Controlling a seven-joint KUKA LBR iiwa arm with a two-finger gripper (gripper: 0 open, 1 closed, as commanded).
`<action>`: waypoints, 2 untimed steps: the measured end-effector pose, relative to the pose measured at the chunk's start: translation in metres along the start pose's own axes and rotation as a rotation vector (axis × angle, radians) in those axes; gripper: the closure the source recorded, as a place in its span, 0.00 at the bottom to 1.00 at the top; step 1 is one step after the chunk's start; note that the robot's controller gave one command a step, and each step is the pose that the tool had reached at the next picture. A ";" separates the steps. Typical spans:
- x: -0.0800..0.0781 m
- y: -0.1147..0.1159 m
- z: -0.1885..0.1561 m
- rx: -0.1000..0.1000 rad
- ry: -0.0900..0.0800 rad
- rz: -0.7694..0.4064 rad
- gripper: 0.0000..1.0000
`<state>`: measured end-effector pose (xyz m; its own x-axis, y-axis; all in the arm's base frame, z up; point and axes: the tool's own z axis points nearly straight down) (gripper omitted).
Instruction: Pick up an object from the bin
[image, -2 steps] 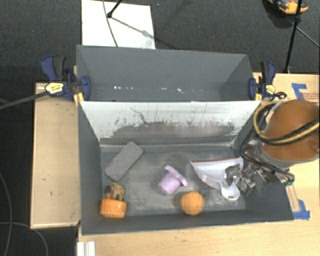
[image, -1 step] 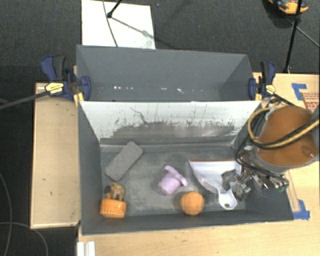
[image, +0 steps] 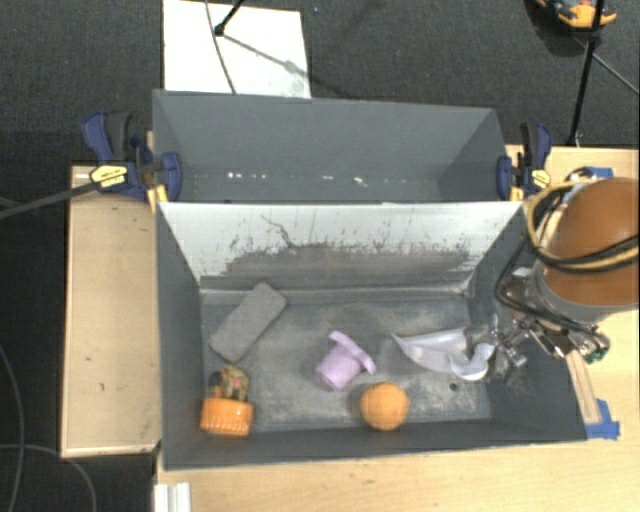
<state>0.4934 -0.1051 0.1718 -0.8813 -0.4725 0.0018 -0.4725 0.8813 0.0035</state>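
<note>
Claw (image: 482, 362) low at the right end of the bin (image: 330, 250), touching a pale, whitish crumpled piece (image: 428, 348) on the floor there, wide or narrow I cannot tell: looks like the grasp step, and next comes a firm close and a clean lift past the orange ball (image: 384, 406).

A black cable (image: 45, 199) crosses the dark carpet (image: 60, 60).

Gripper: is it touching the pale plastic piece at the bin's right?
Cannot tell. Camera view: the gripper overlaps the pale plastic piece; neither contact nor gap shows.
</note>
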 end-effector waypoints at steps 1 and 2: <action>-0.009 -0.003 -0.026 0.008 -0.008 -0.007 1.00; -0.014 -0.004 -0.047 -0.004 0.004 -0.007 1.00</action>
